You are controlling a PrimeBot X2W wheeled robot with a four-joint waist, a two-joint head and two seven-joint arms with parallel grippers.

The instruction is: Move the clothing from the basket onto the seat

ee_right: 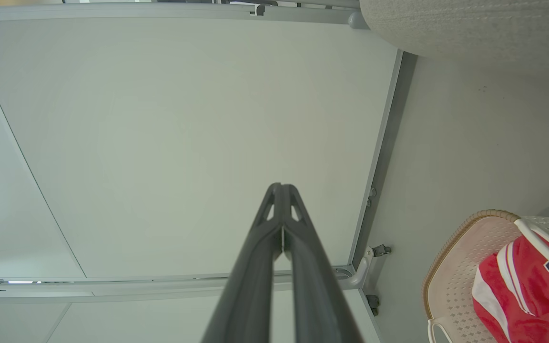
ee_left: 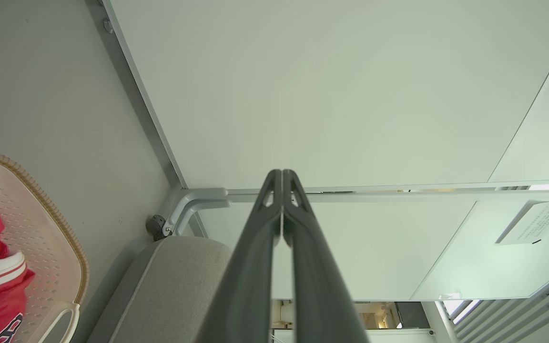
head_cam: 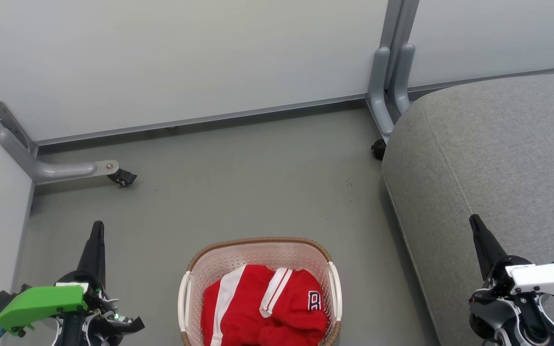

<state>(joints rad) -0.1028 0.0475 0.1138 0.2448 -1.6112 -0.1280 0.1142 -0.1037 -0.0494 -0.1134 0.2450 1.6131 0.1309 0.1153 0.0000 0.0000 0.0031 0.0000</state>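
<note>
On the grey floor, near centre, sits the basket, cream and perforated with a brown woven rim. It holds the clothing: 2 bright red garments crumpled together, shorts with a white side stripe on the left and a jersey with navy-and-white lettering on the right. Close on the right, apart from the basket, is the seat, a large grey fabric cushion; no clothing has reached it yet. The left gripper hangs at the near left and the right gripper at the near right, over the seat's edge. Each has its 2 dark fingers pressed together, holding nothing, well apart from the basket. The cloth looks light, soft and floppy, likely to drape, trail and drag its neighbour along when lifted. A raised fold on top of the heap, such as the jersey's white-trimmed edge, seems the best place to pinch.
</note>
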